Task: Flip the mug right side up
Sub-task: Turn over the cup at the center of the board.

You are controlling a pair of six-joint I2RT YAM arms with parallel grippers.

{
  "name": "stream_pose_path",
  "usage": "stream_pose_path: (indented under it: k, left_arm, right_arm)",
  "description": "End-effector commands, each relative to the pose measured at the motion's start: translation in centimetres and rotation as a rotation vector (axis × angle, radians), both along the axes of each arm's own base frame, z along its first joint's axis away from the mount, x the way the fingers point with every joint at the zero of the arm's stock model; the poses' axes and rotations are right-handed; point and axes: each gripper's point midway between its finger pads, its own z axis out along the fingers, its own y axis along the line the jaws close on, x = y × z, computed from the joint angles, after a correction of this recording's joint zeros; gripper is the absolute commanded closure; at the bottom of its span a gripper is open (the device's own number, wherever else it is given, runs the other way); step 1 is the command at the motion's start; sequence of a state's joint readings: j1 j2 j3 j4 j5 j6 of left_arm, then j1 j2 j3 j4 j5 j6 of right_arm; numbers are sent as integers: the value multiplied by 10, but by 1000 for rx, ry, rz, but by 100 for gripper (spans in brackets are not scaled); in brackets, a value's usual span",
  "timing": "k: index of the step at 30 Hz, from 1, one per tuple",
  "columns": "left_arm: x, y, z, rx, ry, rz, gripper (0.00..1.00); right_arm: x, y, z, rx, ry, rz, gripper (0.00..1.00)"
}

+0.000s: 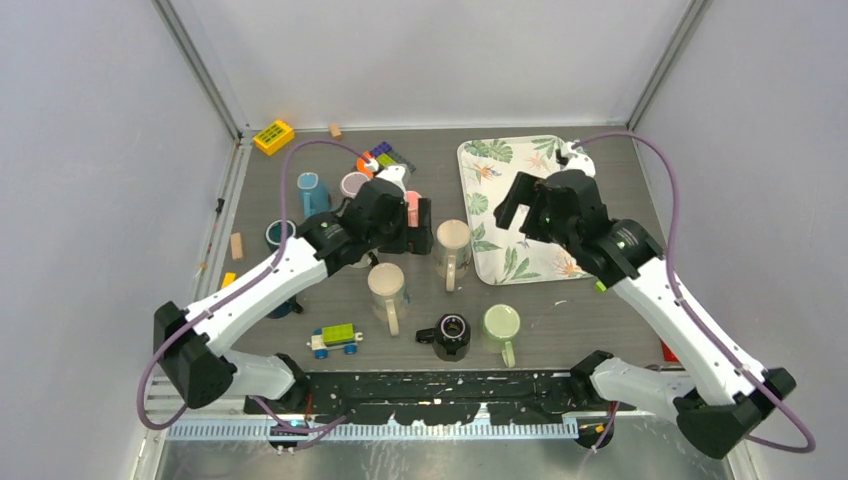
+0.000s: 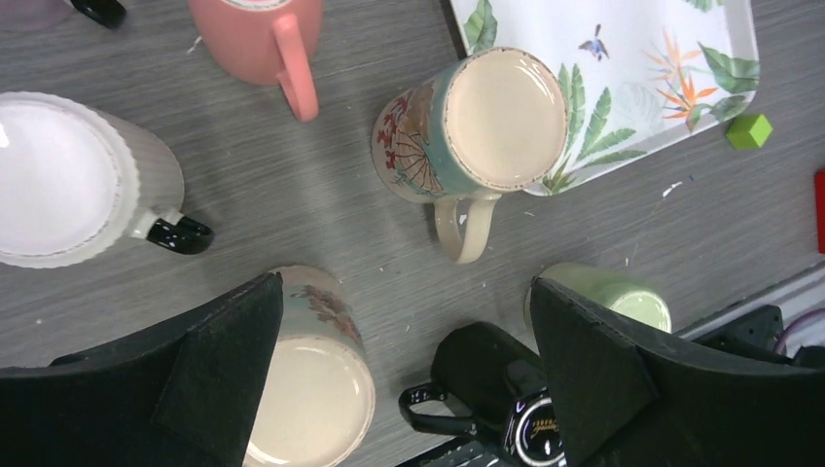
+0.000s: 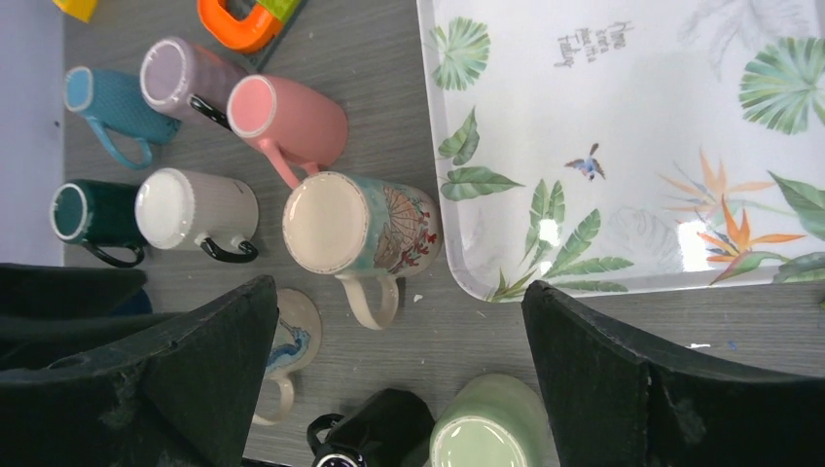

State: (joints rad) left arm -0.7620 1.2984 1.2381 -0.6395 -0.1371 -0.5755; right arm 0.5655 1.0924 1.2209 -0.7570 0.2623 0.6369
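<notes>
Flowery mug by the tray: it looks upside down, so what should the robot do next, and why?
Probably ease the open left hand forward and down around the flowery mug. It stands base-up beside the tray, just ahead of that empty hand.

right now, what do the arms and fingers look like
Both the left arm and right arm have white links and black joints. A purple cable loops along each. The fingers are broad matte black wedges.
</notes>
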Motion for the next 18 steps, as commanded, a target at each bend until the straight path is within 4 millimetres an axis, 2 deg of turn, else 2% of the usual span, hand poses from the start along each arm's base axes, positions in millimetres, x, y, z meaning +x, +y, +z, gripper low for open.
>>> stream_pose_path:
  k: [1,5,9,11,18]
  left_arm:
    - [12,-24,0,-30,-49,96,0]
    - [11,-46,-17,32,-36,109,1]
    - [12,-63,-41,62,-25,131,7]
    - [14,-70,-57,87,-13,138,10]
    - [19,-90,-89,145,-19,147,22]
  right_arm:
    - [-10,-16,32,52,-113,-46,0]
    - [-20,-27,48,63,-175,-59,0]
    - [-27,-34,57,69,-209,-59,0]
    - [-30,-35,61,73,-219,-54,0]
    - [-34,-31,61,84,-225,-14,0]
